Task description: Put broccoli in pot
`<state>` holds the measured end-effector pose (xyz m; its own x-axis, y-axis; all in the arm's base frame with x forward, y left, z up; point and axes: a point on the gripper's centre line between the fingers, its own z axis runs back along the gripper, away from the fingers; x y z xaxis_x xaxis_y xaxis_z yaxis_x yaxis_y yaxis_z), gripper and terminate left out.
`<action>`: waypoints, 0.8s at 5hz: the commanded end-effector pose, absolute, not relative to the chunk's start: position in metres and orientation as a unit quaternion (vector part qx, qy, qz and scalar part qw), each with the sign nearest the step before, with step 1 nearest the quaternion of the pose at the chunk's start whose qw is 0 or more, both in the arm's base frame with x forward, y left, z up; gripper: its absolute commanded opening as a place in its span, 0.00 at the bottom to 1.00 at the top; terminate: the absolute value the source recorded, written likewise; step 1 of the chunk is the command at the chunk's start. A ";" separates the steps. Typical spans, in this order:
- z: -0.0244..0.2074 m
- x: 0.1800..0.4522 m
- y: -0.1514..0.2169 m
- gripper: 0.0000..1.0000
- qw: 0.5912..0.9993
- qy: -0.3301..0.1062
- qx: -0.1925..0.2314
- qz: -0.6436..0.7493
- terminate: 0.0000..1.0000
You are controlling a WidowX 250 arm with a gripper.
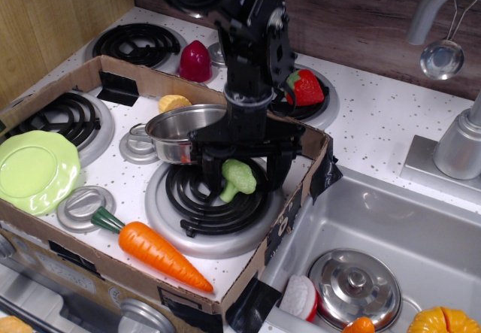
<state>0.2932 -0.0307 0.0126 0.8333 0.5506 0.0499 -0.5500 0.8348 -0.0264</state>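
The broccoli [236,177], a small light-green floret with a paler stem, lies on the black coil burner [212,201] inside the cardboard box. My gripper [239,169] is open and low over it, with one finger [208,169] on its left and the other finger [273,169] on its right. The fingers do not clamp it. The shiny steel pot [179,132] with loop handles stands just behind and to the left, partly hidden by the arm.
The cardboard box wall [301,183] runs close on the right. An orange carrot [154,252] lies in front, a light-green plate [35,169] at left. A strawberry [304,87] and red vegetable [195,61] sit behind. The sink holds a steel lid [355,286].
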 end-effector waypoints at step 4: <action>0.064 0.290 -0.019 0.00 0.954 -0.092 0.049 0.280 0.00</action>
<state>0.2808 -0.0209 0.0515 0.8331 0.5269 0.1683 -0.5443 0.8351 0.0799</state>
